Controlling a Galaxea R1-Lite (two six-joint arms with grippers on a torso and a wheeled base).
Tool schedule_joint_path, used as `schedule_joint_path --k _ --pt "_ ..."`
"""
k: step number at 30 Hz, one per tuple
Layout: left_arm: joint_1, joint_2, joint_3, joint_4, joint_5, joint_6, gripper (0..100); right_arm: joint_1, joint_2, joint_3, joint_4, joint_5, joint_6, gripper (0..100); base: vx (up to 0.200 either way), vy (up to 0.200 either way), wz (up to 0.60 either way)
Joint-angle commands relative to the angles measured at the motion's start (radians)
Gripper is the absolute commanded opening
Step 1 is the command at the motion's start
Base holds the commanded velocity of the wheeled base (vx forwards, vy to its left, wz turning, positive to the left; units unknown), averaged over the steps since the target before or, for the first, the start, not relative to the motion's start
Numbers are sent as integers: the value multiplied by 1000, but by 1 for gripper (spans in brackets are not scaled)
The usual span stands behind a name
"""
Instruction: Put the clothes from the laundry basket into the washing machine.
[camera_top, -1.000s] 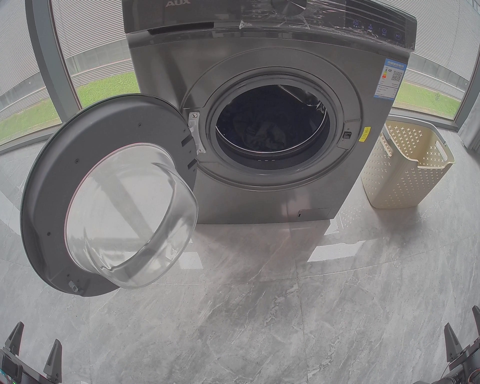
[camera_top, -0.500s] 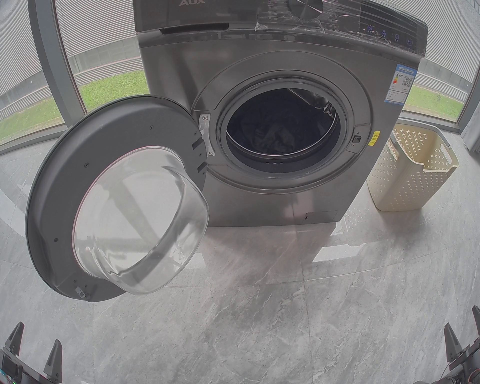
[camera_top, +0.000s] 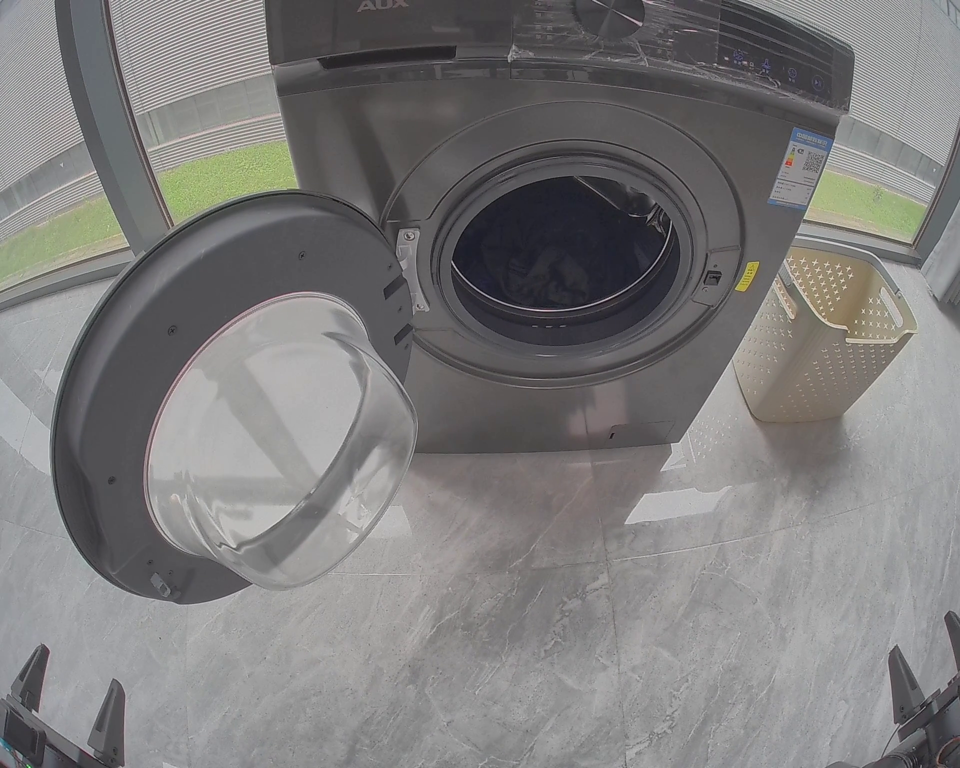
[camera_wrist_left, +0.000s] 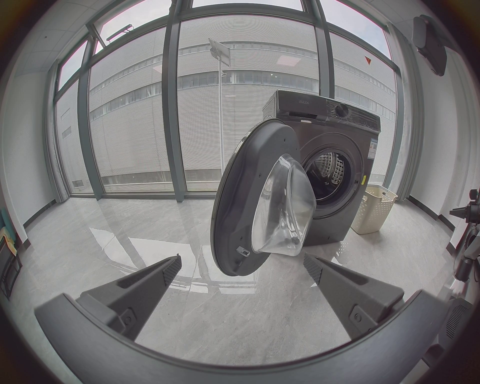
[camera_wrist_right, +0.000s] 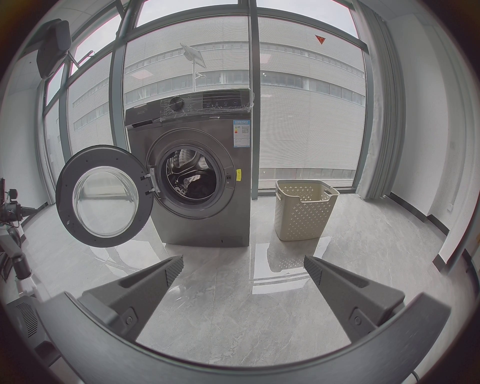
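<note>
Inside washing machine (camera_top: 340, 130), dark clothes (camera_top: 545, 265); laundry basket (camera_top: 800, 370) beside; left tool (camera_wrist_left: 241, 259), right tool (camera_wrist_right: 242, 260) wide.

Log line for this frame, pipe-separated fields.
washing machine door open | dark clothes inside | laundry basket on its right, no clothes visible | left gripper open, empty | right gripper open, empty

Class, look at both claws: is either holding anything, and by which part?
Nothing is held: the left claw and right claw are both open and empty.
</note>
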Motion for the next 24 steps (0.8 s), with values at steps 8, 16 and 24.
schedule_joint_path --k 8,16,24 --pt "0 -10 16 0 -1 -4 100 1 -15 18 -1 0 1 100 0 0 225" --pt "0 -10 16 0 -1 -4 100 1 -15 18 -1 0 1 100 0 0 0" --pt "0 -10 16 0 -1 -4 100 1 -15 18 -1 0 1 100 0 0 0"
